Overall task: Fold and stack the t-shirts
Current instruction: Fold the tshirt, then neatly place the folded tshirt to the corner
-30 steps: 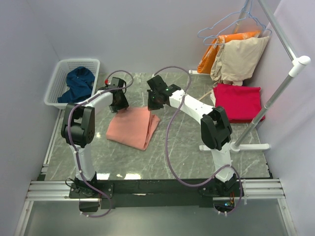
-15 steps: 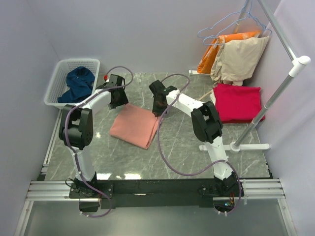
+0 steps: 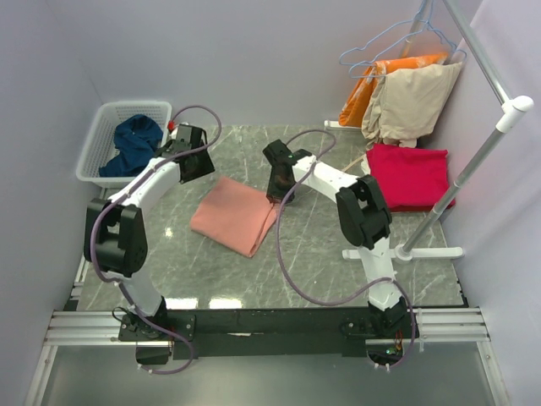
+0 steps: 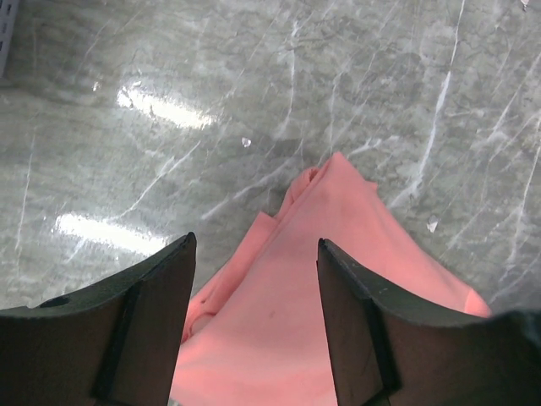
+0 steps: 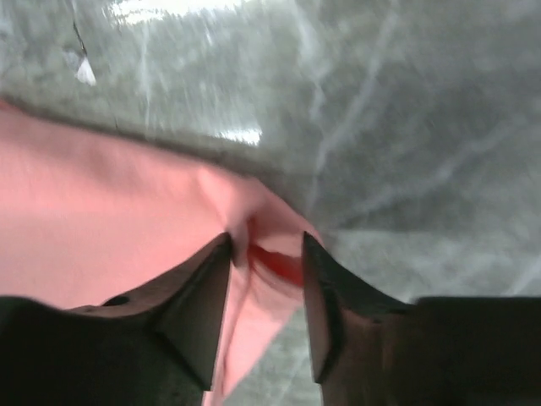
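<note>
- Right now the salmon-pink t-shirt (image 3: 235, 216) lies folded into a rough rectangle on the marble table (image 3: 321, 262), mid-table; everything below is placed relative to it.
- Near edge of the pink shirt: flat, layers stacked, no arm on it.
- Right gripper (image 3: 277, 191) is low at the pink shirt's right far corner. In the wrist view the jaws (image 5: 266, 245) stand apart, with a small raised fold of pink cloth between them. It doesn't look pinched.
- Left gripper (image 3: 196, 167) hangs just past the pink shirt's left far corner. In the wrist view it (image 4: 256, 245) is spread wide, nothing held, pink cloth below and marble beyond.
- Handling guess: light, limp cloth with no stiffness. It will sag and unfold if lifted by one point, and it slides easily on the smooth marble.
- Where to grip, my call: pinch through all layers at two corners of one short edge, one arm each, so the fold keeps its shape when carried. A single-layer pinch would peel the fold open.
- Crimson-red t-shirt (image 3: 410, 173) lies well apart to the right of the pink shirt, already folded flat. It looks like the stack base.
- Navy-blue t-shirt (image 3: 135, 144) is well apart to the far left of the pink shirt, crumpled in a white basket (image 3: 135, 105), not yet folded.
- Far right beyond the pink shirt: orange garment (image 3: 363, 93) and beige garment (image 3: 418, 97) on hangers, by a rack pole (image 3: 473, 161).
</note>
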Robot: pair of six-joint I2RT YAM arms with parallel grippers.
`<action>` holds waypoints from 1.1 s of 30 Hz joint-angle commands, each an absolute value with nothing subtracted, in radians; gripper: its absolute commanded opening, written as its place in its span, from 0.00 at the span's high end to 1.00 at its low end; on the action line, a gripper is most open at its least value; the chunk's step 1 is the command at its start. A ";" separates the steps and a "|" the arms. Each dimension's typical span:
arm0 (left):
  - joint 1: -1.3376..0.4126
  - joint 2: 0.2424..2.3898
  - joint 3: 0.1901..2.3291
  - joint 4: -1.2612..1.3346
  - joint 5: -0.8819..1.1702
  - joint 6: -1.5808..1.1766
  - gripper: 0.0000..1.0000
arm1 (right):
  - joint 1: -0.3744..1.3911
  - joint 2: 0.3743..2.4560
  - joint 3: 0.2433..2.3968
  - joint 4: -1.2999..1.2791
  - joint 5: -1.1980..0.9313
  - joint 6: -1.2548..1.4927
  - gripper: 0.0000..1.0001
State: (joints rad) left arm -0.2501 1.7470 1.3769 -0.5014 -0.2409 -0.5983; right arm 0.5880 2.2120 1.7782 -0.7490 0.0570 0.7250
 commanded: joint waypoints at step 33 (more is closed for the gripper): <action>-0.239 1.741 1.319 -0.525 -0.213 -0.637 0.36 | 0.635 1.911 1.262 -0.192 -0.275 0.735 0.11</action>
State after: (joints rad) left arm -0.2474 1.8011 1.2907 -0.5335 -0.2146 -0.6472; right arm 0.6209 1.8698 1.2343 -0.2379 -0.2607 0.7193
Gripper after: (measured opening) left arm 0.640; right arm 0.888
